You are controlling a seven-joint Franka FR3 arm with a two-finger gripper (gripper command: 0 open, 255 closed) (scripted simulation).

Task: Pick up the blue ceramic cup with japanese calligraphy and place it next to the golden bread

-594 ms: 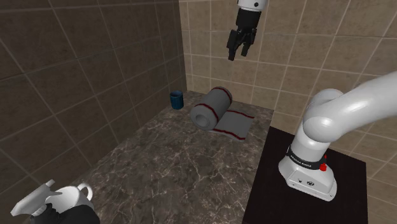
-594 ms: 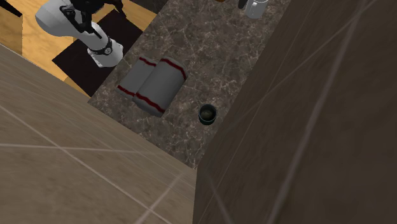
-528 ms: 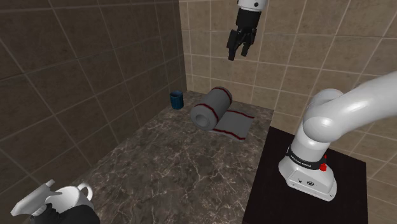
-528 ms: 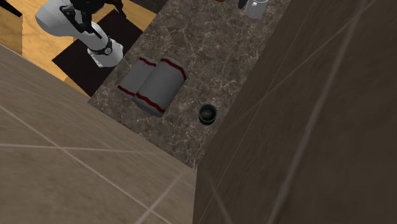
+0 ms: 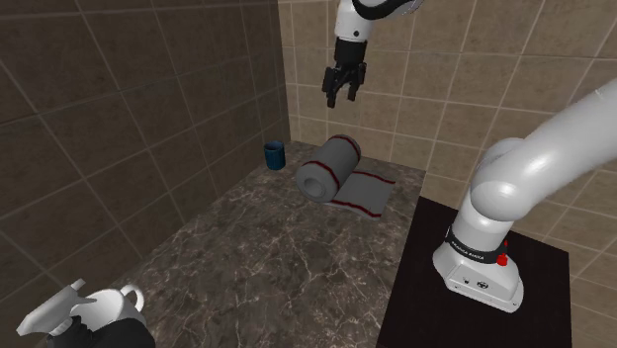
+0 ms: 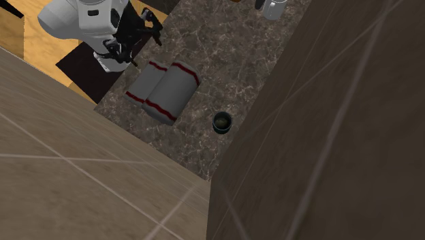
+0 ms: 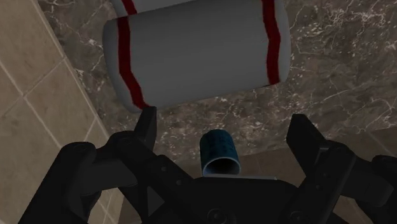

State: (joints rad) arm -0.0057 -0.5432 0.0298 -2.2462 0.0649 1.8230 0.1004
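High above the dark marbled surface (image 5: 259, 259), the black pincer (image 5: 342, 98) (image 6: 147, 26) (image 7: 226, 128) hangs with its fingers spread wide and nothing held between them. Beneath it lies a grey rolled cloth with red stripes (image 5: 330, 170) (image 6: 167, 91) (image 7: 197, 56). The blue cup (image 5: 274, 155) (image 6: 222, 123) (image 7: 218, 151) stands upright near the roll, apart from it, close to the corner where the two tiled walls meet.

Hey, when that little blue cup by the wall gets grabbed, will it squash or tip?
The blue cup looks rigid, so squashing seems unlikely. It stands upright, small and round-sided: an off-centre nudge might tip it, then it could roll.
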